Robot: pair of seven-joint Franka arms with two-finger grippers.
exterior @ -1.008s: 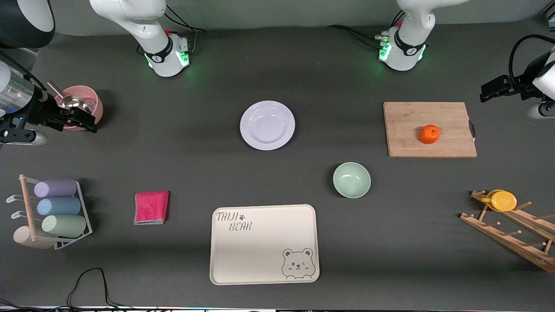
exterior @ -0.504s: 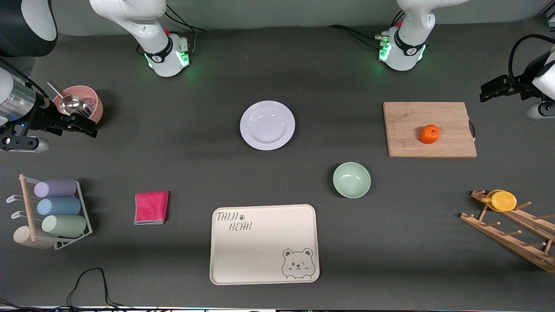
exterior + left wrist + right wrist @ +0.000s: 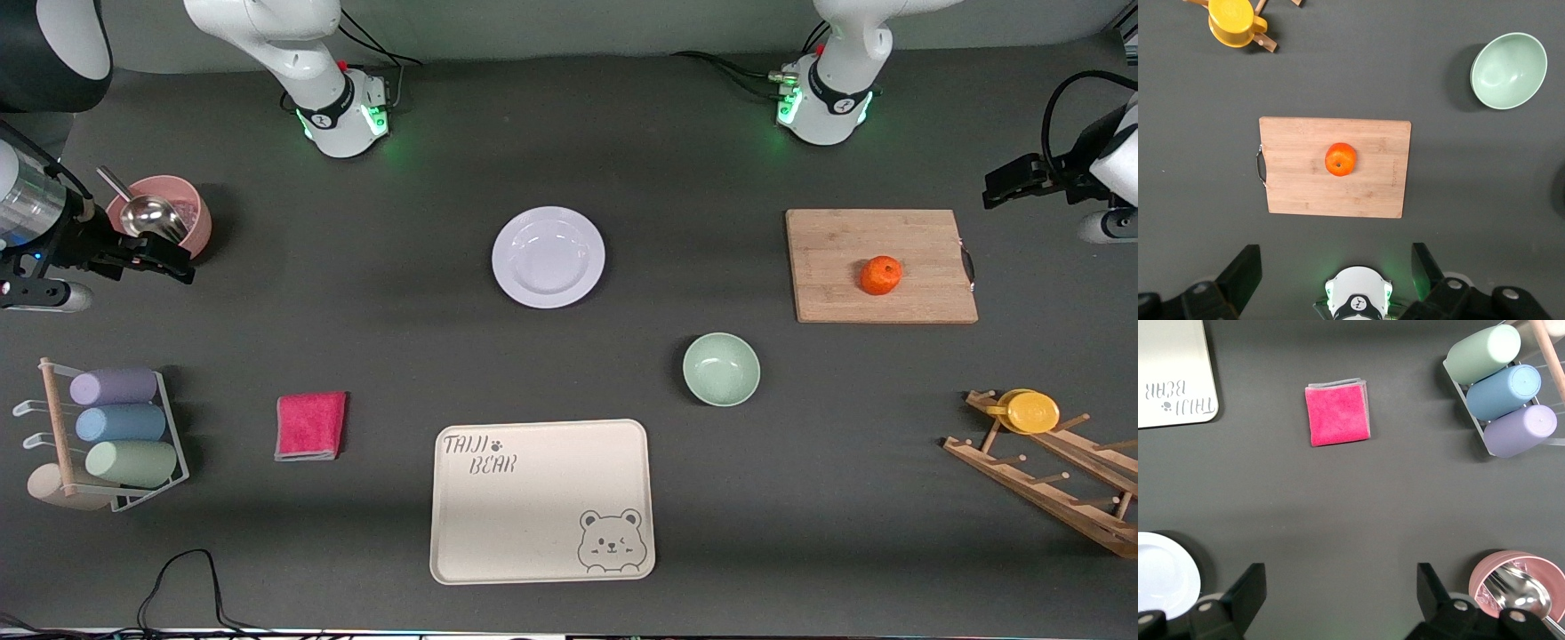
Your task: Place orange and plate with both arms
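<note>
Now, orange [image 3: 881,275] on cutting board [image 3: 880,266] at 3 o'clock of plate [image 3: 548,257] mid-surface | left hand [image 3: 1013,185] spread, empty, at 2 o'clock of orange; the nearer arm | right hand [image 3: 164,258] spread at 9 o'clock of plate, over pink bowl [image 3: 182,206]; nearer plate

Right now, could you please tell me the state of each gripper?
Left gripper: open, empty, up over the table beside the wooden cutting board.
Right gripper: open, empty, up beside the pink bowl.
</note>
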